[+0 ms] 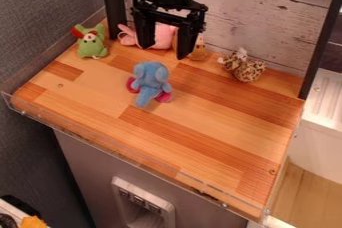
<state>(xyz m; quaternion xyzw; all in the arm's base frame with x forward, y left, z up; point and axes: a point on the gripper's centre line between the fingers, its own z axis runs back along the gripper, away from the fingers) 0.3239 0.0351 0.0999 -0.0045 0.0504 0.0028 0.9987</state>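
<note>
The black gripper (162,51) hangs over the back of the wooden surface, open, its two fingers spread well apart with nothing held between them. Nearest below it, a blue plush elephant (151,83) with dark pink feet lies on the wood, apart from the fingers. Behind the fingers are a pink plush (159,37) and an orange-brown plush (199,51), both partly hidden by the gripper. A green plush (91,43) with red parts sits at the back left. To the right rests a spotted leopard-print plush (244,67).
A white plank wall (267,27) stands behind the wooden surface (200,134), with dark upright posts at both back corners. A low clear rim runs along the front edge. At the right is a white ribbed tray or basin (327,92).
</note>
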